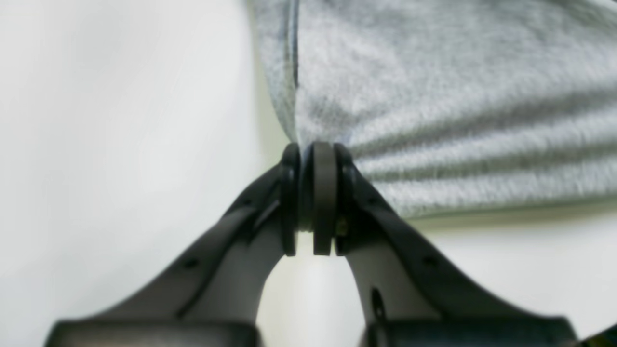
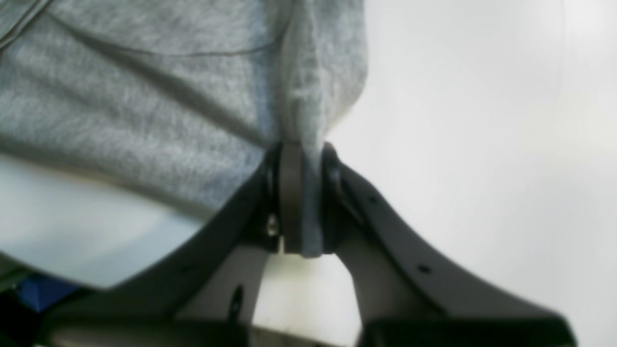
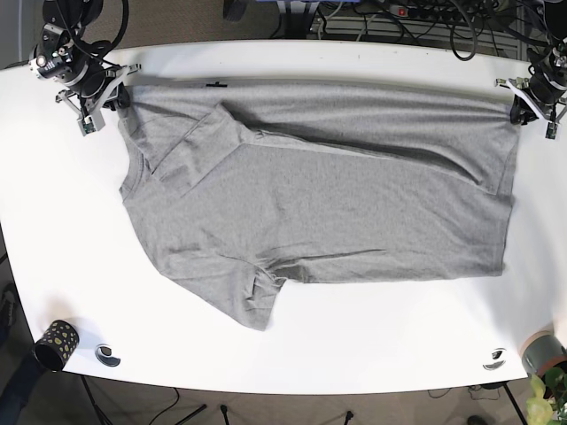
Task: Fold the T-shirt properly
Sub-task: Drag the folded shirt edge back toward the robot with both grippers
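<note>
Grey T-shirt point(image 3: 319, 204) spread flat across white table point(image 3: 292, 345), long axis running side to side in base view, neck end toward that view's left, hem toward its right. Far edge pulled taut between both arms. Left gripper point(image 1: 313, 197) pinched tight on a corner of the fabric point(image 1: 434, 96), pads closed with cloth between them; at the table's far right corner in base view point(image 3: 535, 99). Right gripper point(image 2: 299, 202) also clamped on a bunched fold of the shirt point(image 2: 144, 96), a strip of cloth showing between the pads; at far left corner in base view point(image 3: 104, 88). One sleeve point(image 3: 252, 301) sticking out along near edge, other sleeve folded over body. Small dark patterned cup point(image 3: 55, 343) at near left table corner.
</note>
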